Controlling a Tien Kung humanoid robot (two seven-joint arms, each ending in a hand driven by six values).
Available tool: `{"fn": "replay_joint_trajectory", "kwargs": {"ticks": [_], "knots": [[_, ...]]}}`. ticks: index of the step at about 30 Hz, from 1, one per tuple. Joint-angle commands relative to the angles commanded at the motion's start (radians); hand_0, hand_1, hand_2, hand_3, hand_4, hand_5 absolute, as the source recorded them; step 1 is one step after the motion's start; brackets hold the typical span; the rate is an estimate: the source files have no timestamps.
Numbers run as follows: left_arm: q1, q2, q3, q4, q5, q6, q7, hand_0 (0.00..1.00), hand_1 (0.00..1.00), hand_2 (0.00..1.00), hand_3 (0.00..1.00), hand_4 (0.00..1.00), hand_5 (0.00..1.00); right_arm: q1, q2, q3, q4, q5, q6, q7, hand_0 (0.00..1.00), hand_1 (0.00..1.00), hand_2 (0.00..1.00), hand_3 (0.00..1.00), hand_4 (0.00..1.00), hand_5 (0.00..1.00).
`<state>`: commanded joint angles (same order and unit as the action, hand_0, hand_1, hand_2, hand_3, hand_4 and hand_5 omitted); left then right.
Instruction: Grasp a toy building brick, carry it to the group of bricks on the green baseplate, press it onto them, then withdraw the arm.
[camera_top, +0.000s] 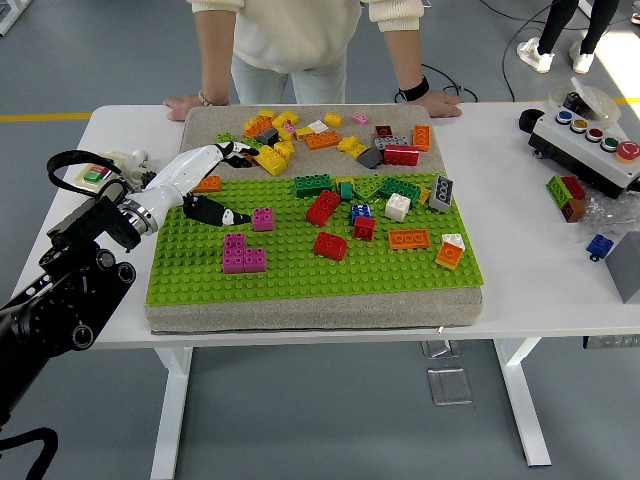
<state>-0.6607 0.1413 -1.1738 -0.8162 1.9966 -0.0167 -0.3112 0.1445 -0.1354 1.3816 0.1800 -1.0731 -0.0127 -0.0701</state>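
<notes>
Your robot's left hand (205, 185), white-shelled w/ black fingertips, sits over the far-left corner of the green studded baseplate (300, 275). Fingers are spread, not clamped on anything you can see; thumb tip points right, just beside the small pink brick (263, 219). Whether it touches that brick, can't tell. Right arm isn't in the shot.

The pile of loose yellow, orange and black bricks (262, 140) lies at the far-left edge, on the grey foam mat (300, 312) beyond the plate, right by the fingertips. An orange flat brick (209, 184) peeks out under the palm.

Mid-plate group: red tilted brick (323, 207), green long brick (312, 184), red square brick (330, 246), blue brick (360, 212), white brick (398, 207), orange flat brick on the right (408, 239). The magenta L-shaped brick (241, 254) stands alone nearer you, left of centre.

Open room: the whole near strip of the plate is bare studs, also the near-left corner. Right of the mat, the white table (530, 280) is bare up to the control box w/ coloured buttons (590, 140) at the far-right edge.

A person in a cream top (290, 40) stands at the far side, both hands resting flat on the table edge, either side of the mat.
</notes>
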Motion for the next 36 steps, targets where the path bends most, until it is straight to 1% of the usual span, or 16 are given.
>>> {"fn": "replay_joint_trajectory", "kwargs": {"ticks": [6, 9, 10, 13, 19, 24, 33, 34, 36], "knots": [[-0.038, -0.023, 0.019, 0.078, -0.009, 0.001, -0.004, 0.784, 0.742, 0.722, 0.777, 0.998, 0.074, 0.001, -0.002, -0.003, 0.000, 0.001, -0.001, -0.001, 0.752, 0.674, 0.726, 0.663, 0.921, 0.487], [-0.063, -0.038, 0.028, 0.129, -0.011, 0.004, -0.007, 0.784, 0.742, 0.722, 0.777, 0.998, 0.074, 0.002, -0.003, -0.006, 0.000, 0.003, 0.000, -0.001, 0.752, 0.674, 0.726, 0.663, 0.921, 0.487], [-0.068, -0.041, 0.030, 0.140, -0.011, 0.005, -0.008, 0.780, 0.738, 0.721, 0.767, 0.998, 0.124, 0.002, -0.003, -0.007, 0.000, 0.003, 0.000, -0.001, 0.752, 0.674, 0.725, 0.663, 0.921, 0.488], [-0.089, -0.056, 0.038, 0.188, -0.012, 0.009, -0.010, 0.780, 0.738, 0.721, 0.767, 0.998, 0.124, 0.004, -0.003, -0.008, 0.000, 0.004, -0.001, -0.001, 0.752, 0.674, 0.725, 0.663, 0.921, 0.488], [-0.111, -0.081, 0.058, 0.260, -0.025, 0.016, -0.012, 0.777, 0.735, 0.716, 0.759, 0.998, 0.126, 0.006, -0.003, -0.012, 0.000, 0.006, -0.002, 0.001, 0.752, 0.674, 0.726, 0.663, 0.922, 0.490], [-0.123, -0.094, 0.073, 0.303, -0.034, 0.024, -0.015, 0.777, 0.733, 0.713, 0.752, 0.998, 0.127, 0.007, -0.003, -0.014, 0.000, 0.007, -0.002, 0.000, 0.753, 0.674, 0.726, 0.663, 0.922, 0.490], [-0.145, -0.104, 0.099, 0.360, -0.053, 0.038, -0.023, 0.775, 0.730, 0.708, 0.740, 0.998, 0.127, 0.009, -0.003, -0.023, 0.000, 0.006, -0.002, -0.002, 0.753, 0.675, 0.726, 0.664, 0.922, 0.490], [-0.147, -0.104, 0.101, 0.363, -0.054, 0.038, -0.023, 0.769, 0.723, 0.664, 0.669, 0.998, 0.119, 0.009, -0.003, -0.023, 0.000, 0.006, -0.002, -0.002, 0.752, 0.675, 0.727, 0.664, 0.923, 0.489], [-0.154, -0.106, 0.113, 0.379, -0.062, 0.044, -0.026, 0.769, 0.723, 0.664, 0.669, 0.998, 0.119, 0.009, -0.003, -0.026, 0.000, 0.007, -0.002, -0.001, 0.752, 0.675, 0.727, 0.664, 0.923, 0.489]]}}
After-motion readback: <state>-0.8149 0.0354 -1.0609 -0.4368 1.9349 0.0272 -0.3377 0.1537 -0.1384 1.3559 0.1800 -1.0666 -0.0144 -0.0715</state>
